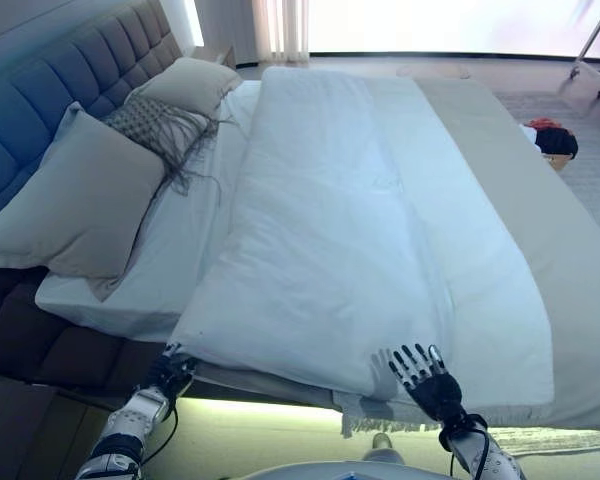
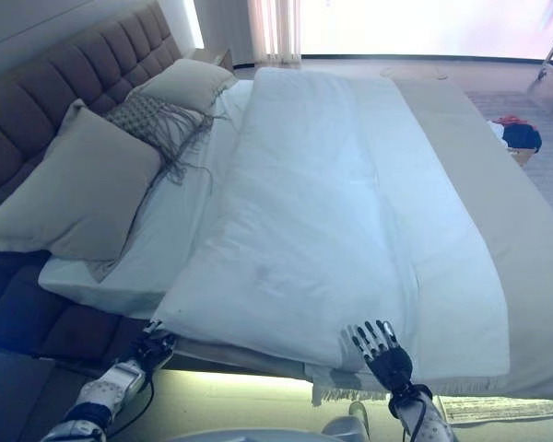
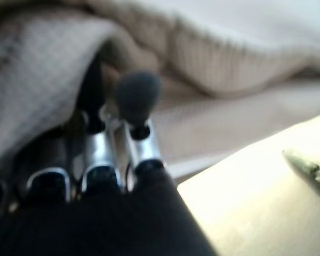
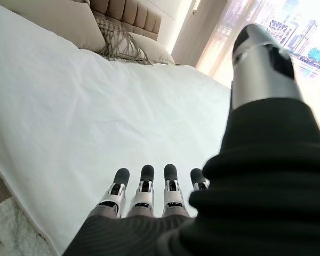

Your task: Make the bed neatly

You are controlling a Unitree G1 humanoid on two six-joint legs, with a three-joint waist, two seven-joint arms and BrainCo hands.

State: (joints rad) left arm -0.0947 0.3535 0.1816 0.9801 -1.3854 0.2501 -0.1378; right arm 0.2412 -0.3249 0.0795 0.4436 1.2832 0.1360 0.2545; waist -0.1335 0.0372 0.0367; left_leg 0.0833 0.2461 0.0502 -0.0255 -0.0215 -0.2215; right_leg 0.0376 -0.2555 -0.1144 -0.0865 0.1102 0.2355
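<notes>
A white duvet is spread along the bed, and its near edge hangs over the mattress side. Beside it, a beige blanket covers the foot end, with a fringed edge showing under the duvet near my right hand. My right hand is held open at the duvet's near edge, its fingers straight and casting a shadow on the cloth. My left hand is at the duvet's near left corner, pushed under the hanging fabric; the cloth covers only part of its fingers.
A large grey pillow, a fringed cushion and another pillow lean on the tufted headboard. A bare strip of white sheet lies between pillows and duvet. Red and dark clothes sit on the floor beyond the foot end.
</notes>
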